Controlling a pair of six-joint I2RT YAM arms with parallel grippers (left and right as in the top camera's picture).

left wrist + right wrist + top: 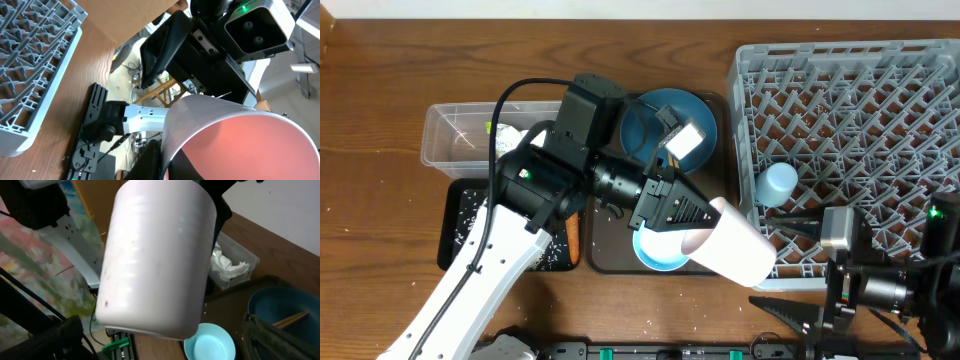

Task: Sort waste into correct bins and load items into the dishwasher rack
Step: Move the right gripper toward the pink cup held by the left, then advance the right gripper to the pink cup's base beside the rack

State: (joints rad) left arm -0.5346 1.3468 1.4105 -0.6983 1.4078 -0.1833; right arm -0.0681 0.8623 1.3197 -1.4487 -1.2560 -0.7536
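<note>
My left gripper [695,225] is shut on the rim of the pink cup [738,252] and holds it on its side in the air, just left of the grey dishwasher rack [880,90]. In the left wrist view the jaws [167,162] pinch the cup wall [235,135]. My right gripper [770,260] is open, its fingers on either side of the cup's base, which fills the right wrist view [155,260]. The light blue bowl [655,257] sits below the cup. The light blue cup [777,183] lies in the rack. The dark blue dish [660,125] holds chopsticks [290,319].
The clear tub [460,135] at the left holds white tissue [512,137]. The black tray [460,225] in front of it holds rice grains. An orange carrot [574,237] lies beside the dark brown serving tray [610,255].
</note>
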